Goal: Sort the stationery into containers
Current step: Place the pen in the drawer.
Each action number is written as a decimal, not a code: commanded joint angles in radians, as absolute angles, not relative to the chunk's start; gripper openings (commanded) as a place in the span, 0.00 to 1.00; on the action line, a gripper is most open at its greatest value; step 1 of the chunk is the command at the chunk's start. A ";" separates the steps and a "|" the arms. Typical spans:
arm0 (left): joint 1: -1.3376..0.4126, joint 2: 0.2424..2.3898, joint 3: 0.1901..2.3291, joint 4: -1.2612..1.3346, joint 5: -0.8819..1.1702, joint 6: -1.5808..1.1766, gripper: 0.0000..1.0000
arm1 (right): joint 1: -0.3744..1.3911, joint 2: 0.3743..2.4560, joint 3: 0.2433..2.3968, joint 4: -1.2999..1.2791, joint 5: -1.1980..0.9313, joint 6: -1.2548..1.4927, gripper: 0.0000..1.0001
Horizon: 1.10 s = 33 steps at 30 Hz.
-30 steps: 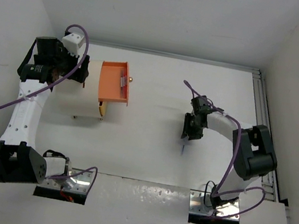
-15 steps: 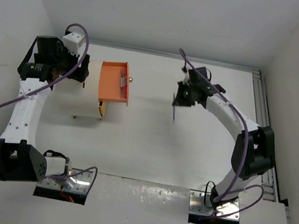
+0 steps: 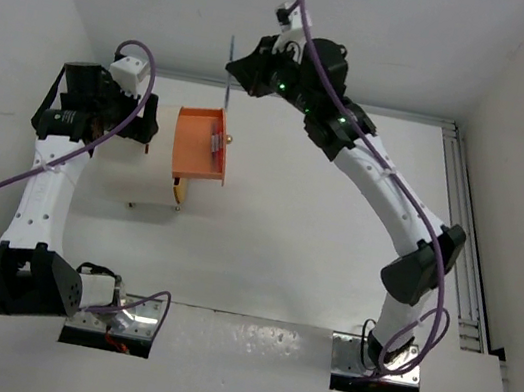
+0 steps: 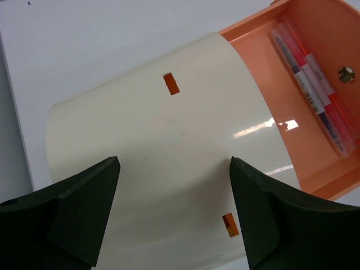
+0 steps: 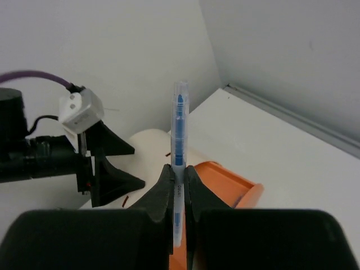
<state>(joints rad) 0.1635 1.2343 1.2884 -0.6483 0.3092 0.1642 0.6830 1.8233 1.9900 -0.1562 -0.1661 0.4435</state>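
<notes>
My right gripper (image 3: 238, 68) is shut on a thin blue pen (image 3: 231, 57) and holds it upright in the air, just beyond the open orange drawer (image 3: 200, 145). In the right wrist view the pen (image 5: 179, 126) stands between the shut fingers of the gripper (image 5: 178, 188), with the drawer (image 5: 225, 183) below. The drawer sticks out of the cream-white cabinet (image 3: 156, 177). In the left wrist view the drawer (image 4: 264, 73) holds several pens (image 4: 315, 93) next to its brass knob (image 4: 346, 74). My left gripper (image 4: 174, 216) is open over the cabinet (image 4: 163, 146).
White walls close in the table at the back and both sides. A metal rail (image 3: 461, 221) runs along the right edge. A yellow-orange part (image 3: 179, 194) shows under the cabinet's near side. The left arm's gripper (image 5: 104, 163) shows beside the cabinet in the right wrist view.
My right arm has swung from the middle right of the table up and left to the drawer, carrying the blue pen. The left arm has not moved.
</notes>
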 commanded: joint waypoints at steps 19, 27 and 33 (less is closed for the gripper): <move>0.169 1.243 1.258 -0.687 0.307 0.164 0.85 | 0.801 2.075 1.960 -0.221 -0.112 0.623 0.00; 0.167 1.244 1.272 -0.690 0.310 0.170 0.85 | 0.784 2.056 1.983 -0.229 -0.144 0.695 0.54; 0.169 1.250 1.273 -0.687 0.313 0.170 0.85 | 0.755 2.022 2.106 -0.163 -0.247 0.870 0.36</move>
<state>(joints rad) 0.1635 1.2373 1.2854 -0.6407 0.3229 0.1501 0.7776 2.0869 2.0106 -0.2493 -0.1879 0.7574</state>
